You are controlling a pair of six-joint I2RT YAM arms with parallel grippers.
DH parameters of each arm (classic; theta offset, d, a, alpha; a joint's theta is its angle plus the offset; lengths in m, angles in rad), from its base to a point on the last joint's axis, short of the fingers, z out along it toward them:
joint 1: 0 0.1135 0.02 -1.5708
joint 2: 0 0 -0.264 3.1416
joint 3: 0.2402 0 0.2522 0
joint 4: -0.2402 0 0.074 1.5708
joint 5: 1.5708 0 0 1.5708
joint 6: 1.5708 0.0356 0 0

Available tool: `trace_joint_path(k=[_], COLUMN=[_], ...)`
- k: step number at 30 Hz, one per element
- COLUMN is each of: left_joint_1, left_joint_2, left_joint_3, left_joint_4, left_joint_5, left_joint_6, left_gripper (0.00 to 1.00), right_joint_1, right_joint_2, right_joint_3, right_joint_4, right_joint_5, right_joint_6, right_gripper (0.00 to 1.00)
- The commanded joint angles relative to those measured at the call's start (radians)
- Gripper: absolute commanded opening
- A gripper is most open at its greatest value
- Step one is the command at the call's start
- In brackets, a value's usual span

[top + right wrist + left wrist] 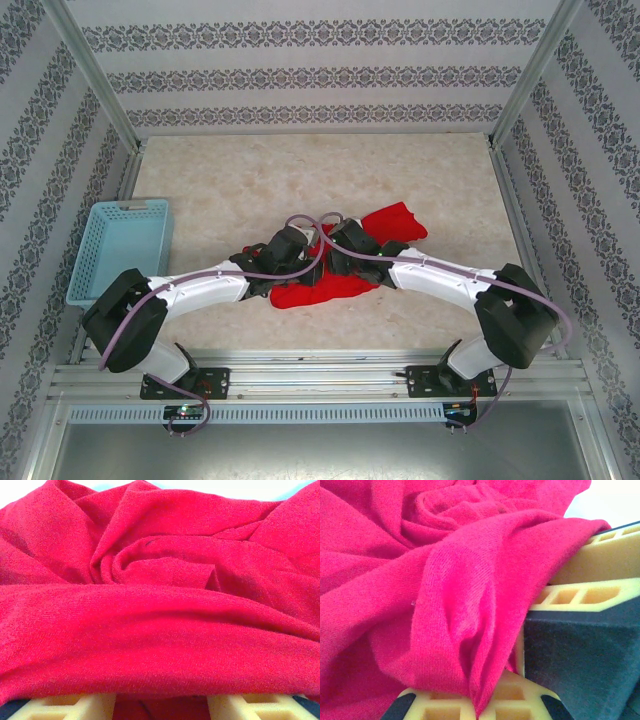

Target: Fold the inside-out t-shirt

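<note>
Plainly, the left gripper [479,706] has its yellow lattice fingers [440,707] pressed together, pinching a hanging fold of the plain bright red soft cloth t-shirt [330,288]. The right gripper [160,706] has its fingers [65,707] apart, with cloth draped over them and across the gap; I cannot tell whether they squeeze it. The shirt lies as a crumpled heap mid-table, one flap reaching far-right. I judge no fold is made yet: this is the grasp-and-spread step. Next, the bunch needs drawing apart and laying flat on the pale marbled table [250,180]. At the left edge, the light blue plastic mesh basket [130,207] sits well apart from the shirt, with nothing visible inside.
</note>
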Motion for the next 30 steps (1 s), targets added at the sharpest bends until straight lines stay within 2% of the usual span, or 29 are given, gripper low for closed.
trace_joint_path(k=[1,4,6,7,12,17,21,26,30], left_joint_1=[-0.012,-0.012,-0.012,-0.012,0.008,0.06,0.062,0.062,0.045], left_joint_2=[-0.008,-0.009,-0.013,-0.013,-0.025,-0.009,0.002,0.004,-0.017], left_joint_3=[-0.003,0.002,0.005,0.007,0.004,0.02,0.058,0.076,0.058], left_joint_4=[0.05,0.039,0.016,0.002,-0.081,-0.107,-0.133,-0.147,-0.131], left_joint_5=[0.009,0.0,-0.021,-0.036,-0.155,-0.159,-0.184,-0.177,-0.144], left_joint_6=[0.023,0.024,0.032,0.037,0.044,0.036,0.057,0.073,0.085], left_gripper=[0.0,0.0,0.0,0.02,0.09,0.2,0.3,0.31,0.34], right_joint_1=[-0.018,-0.027,-0.028,-0.028,-0.029,-0.027,-0.021,-0.034,-0.127], right_joint_2=[0.042,0.06,0.044,0.024,-0.161,-0.33,-0.415,-0.437,-0.349], right_joint_3=[0.0,0.037,0.06,0.068,0.036,-0.043,-0.09,-0.113,-0.111], right_joint_4=[0.044,0.055,0.035,0.022,-0.026,-0.05,-0.075,-0.077,-0.047], right_joint_5=[-0.014,-0.045,-0.051,-0.052,-0.098,-0.203,-0.218,-0.168,-0.141], right_joint_6=[-0.014,-0.003,-0.001,-0.002,0.019,0.073,0.101,0.109,0.112], right_gripper=[0.42,0.17,0.03,0.0,0.0,0.0,0.0,0.0,0.0])
